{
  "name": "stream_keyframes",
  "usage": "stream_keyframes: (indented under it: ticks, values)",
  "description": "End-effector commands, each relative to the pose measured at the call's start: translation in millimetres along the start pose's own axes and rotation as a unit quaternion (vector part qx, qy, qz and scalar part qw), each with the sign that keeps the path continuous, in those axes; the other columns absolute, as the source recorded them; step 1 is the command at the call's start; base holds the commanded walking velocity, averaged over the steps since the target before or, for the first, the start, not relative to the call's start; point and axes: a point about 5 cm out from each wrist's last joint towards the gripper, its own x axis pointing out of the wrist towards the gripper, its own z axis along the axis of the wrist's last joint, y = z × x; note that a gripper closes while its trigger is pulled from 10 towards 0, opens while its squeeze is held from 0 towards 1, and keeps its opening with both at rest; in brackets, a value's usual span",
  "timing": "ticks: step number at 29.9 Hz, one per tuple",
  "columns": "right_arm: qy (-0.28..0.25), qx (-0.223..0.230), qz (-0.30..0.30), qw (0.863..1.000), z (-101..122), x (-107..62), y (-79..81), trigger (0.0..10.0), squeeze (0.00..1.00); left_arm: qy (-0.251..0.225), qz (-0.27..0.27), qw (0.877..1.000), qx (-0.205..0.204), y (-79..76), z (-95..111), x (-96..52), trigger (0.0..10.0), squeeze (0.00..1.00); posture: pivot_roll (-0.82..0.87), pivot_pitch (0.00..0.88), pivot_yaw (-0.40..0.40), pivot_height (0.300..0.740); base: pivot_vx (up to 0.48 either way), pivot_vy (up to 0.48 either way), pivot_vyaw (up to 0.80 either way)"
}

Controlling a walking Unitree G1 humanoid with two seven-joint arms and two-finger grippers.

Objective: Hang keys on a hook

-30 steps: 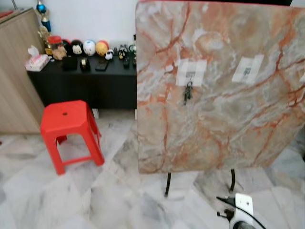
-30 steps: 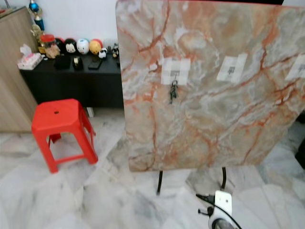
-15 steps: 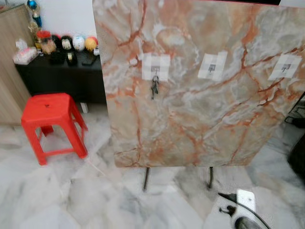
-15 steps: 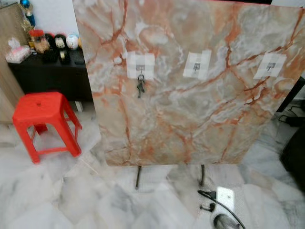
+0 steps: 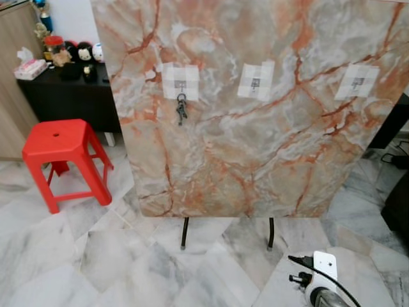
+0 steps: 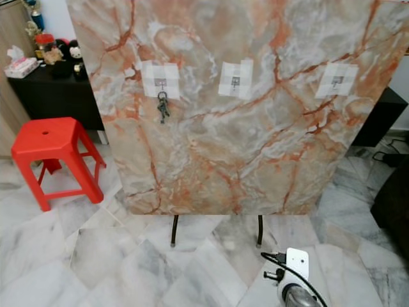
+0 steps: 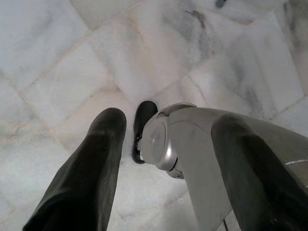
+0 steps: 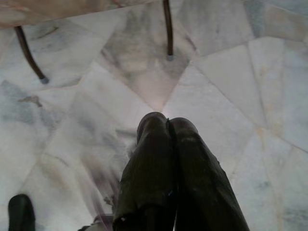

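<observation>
Keys (image 5: 181, 109) hang from the leftmost hook (image 5: 181, 85) on the upright marble board (image 5: 255, 160) — so I judge the hanging done, and what's left is backing off without bumping it. Both arms hang low over the floor (idle): left gripper (image 7: 163, 159) spread wide and empty, right gripper (image 8: 168, 159) pressed closed on nothing.

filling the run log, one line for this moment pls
keys: on leftmost hook | board: upright | left gripper: open, empty | right gripper: shut, empty
</observation>
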Motion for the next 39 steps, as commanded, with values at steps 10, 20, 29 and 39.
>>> stream_keyframes:
  ticks: [10, 20, 29, 39]
  values:
    - [-0.034, 0.003, -0.011, 0.999, 18, 1.5, -2.6, 10.0, 0.0, 0.005, -0.004, 1.0, 0.007, -6.6, 8, 5.4, 10.0, 0.0, 0.05, 0.0, -0.085, 0.74, 0.384, 0.0, 0.0]
    - [-0.051, 0.008, -0.006, 0.999, 29, 3.0, 3.9, 10.0, 0.0, 0.013, -0.004, 1.0, 0.01, -0.6, 1, 1.5, 10.0, 0.0, 0.04, 0.0, -0.082, 0.74, 0.388, 0.0, 0.0]
    - [-0.066, 0.01, -0.005, 0.998, 35, 3.3, 4.3, 10.0, 0.0, 0.008, -0.003, 1.0, 0.009, -1.9, 6, 3.7, 10.0, 0.0, 0.04, 0.0, -0.083, 0.74, 0.153, 0.0, 0.0]
    - [-0.167, 0.002, -0.003, 0.986, 80, 1.3, 12.7, 10.0, 0.0, 0.006, -0.004, 1.0, 0.008, -2.1, 8, 4.9, 10.0, 0.0, 0.02, 0.0, -0.081, 0.74, 0.0, 0.0, 0.0]
